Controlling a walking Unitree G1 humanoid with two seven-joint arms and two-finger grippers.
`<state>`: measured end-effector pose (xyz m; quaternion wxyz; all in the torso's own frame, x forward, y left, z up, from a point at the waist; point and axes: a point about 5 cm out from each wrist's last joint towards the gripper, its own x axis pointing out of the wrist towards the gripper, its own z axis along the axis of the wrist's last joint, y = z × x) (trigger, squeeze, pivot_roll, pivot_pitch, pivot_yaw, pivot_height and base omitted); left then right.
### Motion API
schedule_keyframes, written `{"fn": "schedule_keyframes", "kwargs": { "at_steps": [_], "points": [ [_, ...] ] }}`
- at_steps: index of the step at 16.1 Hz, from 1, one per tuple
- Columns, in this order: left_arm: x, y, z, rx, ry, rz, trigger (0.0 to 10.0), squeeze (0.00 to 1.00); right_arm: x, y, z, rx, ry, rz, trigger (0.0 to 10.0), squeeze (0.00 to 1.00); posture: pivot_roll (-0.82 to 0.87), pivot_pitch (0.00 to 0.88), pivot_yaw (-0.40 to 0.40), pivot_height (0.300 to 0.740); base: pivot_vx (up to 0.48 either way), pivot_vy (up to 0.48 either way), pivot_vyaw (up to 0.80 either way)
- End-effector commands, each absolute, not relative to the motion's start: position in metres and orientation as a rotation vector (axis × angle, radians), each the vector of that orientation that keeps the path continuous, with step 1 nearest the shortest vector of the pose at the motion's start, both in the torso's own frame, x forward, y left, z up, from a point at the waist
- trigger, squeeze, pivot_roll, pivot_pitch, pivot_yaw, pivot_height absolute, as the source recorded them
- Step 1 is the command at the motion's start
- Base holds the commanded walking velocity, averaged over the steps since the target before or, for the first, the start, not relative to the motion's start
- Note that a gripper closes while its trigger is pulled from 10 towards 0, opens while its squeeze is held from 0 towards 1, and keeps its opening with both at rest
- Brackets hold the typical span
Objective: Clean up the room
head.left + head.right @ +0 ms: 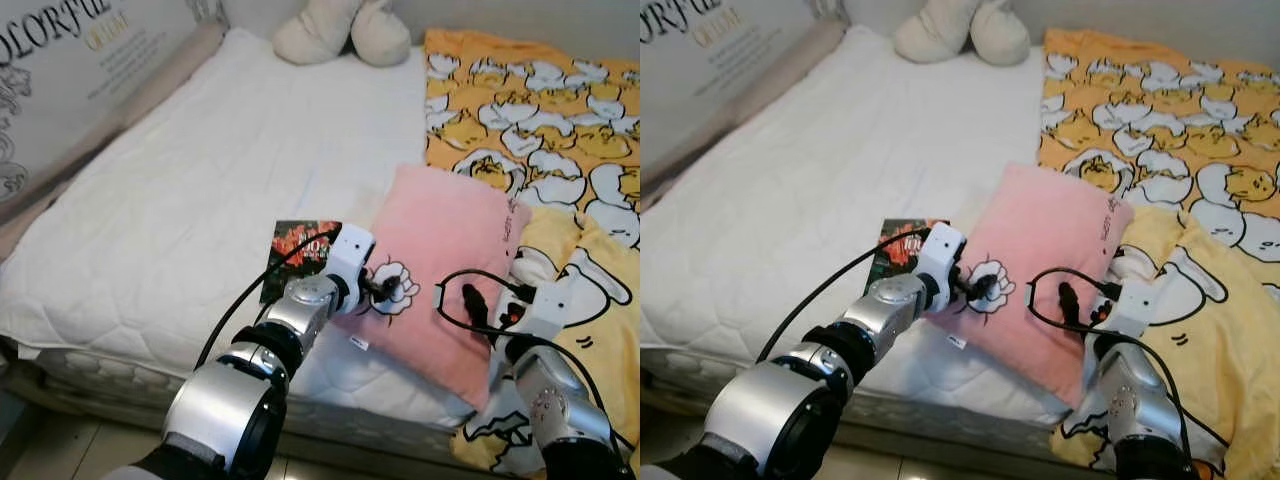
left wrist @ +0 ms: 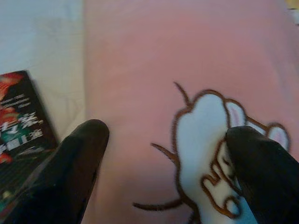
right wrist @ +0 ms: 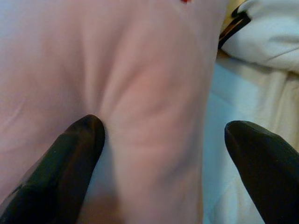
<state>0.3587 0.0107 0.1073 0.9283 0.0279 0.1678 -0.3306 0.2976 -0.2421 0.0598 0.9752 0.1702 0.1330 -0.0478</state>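
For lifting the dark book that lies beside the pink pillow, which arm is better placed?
Left, probably. The left gripper is open over the pink pillow's near edge, with the book just beside it. The right gripper is open at the pillow's right side, toward the yellow blanket.

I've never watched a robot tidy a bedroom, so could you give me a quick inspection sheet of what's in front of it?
Surface: white quilted mattress, bare on the robot's left.
Job's things: pink pillow with a cartoon print, lying at the mattress's near edge; yellow duck-print blanket on the right, partly rumpled.
Clutter: dark book beside the pillow; cream plush toy at the far end.
Hands: left hand open over the pillow's print; right hand open, one finger pressing the pillow's edge.
Cables: black loops on both arms.
Surroundings: printed headboard panel on the left.
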Motion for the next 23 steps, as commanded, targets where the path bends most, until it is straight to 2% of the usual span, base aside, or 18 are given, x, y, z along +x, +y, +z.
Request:
{"fn": "schedule_keyframes", "kwargs": {
  "at_steps": [1, 3, 6, 7, 8, 12, 18, 21, 23],
  "points": [
    [0.347, -0.008, 0.098, 0.017, 0.373, -0.703, 10.0, 0.0, 0.296, -0.237, 0.053, 0.353, 0.3, -0.081, 10.0, 0.0, -0.12, 0.199, 0.015, 0.74, 0.0, 0.0, 0.0],
    [0.345, -0.012, 0.097, 0.101, 0.345, -0.663, 10.0, 0.0, 0.295, -0.232, 0.044, 0.353, 0.346, -0.016, 10.0, 0.0, -0.14, 0.22, 0.006, 0.74, 0.0, 0.0, 0.0],
    [0.325, -0.026, 0.077, 0.108, 0.46, -0.773, 10.0, 0.0, 0.295, -0.223, 0.035, 0.335, 0.422, 0.061, 10.0, 0.0, -0.14, 0.221, 0.009, 0.74, 0.0, 0.0, 0.0],
    [0.321, -0.029, 0.074, 0.087, 0.482, -0.779, 4.7, 0.0, 0.296, -0.223, 0.033, 0.318, 0.434, 0.06, 4.2, 0.0, -0.14, 0.221, 0.009, 0.74, 0.0, 0.0, 0.0],
    [0.321, -0.029, 0.073, 0.061, 0.491, -0.776, 0.0, 0.0, 0.297, -0.224, 0.033, 0.314, 0.435, 0.053, 0.0, 0.0, -0.14, 0.221, 0.009, 0.74, 0.0, 0.0, 0.0],
    [0.324, -0.028, 0.076, 0.069, 0.468, -0.766, 0.0, 0.0, 0.297, -0.221, 0.032, 0.358, 0.433, 0.084, 0.0, 0.0, -0.15, 0.229, 0.01, 0.74, 0.0, 0.0, 0.0],
    [0.31, -0.033, 0.064, 0.095, 0.51, -0.883, 0.0, 0.0, 0.289, -0.211, 0.028, 0.391, 0.441, 0.189, 0.0, 0.0, -0.14, 0.2, 0.017, 0.74, 0.0, 0.0, 0.0],
    [0.309, -0.03, 0.061, 0.031, 0.497, -0.856, 0.0, 0.0, 0.281, -0.219, 0.019, 0.398, 0.457, 0.114, 0.0, 0.0, -0.12, 0.202, 0.013, 0.74, 0.0, 0.0, 0.0],
    [0.31, -0.027, 0.061, 0.051, 0.478, -0.85, 0.0, 0.0, 0.278, -0.222, 0.014, 0.425, 0.47, 0.069, 0.0, 0.0, -0.11, 0.202, 0.013, 0.74, 0.0, 0.0, 0.0]
  ]
}}
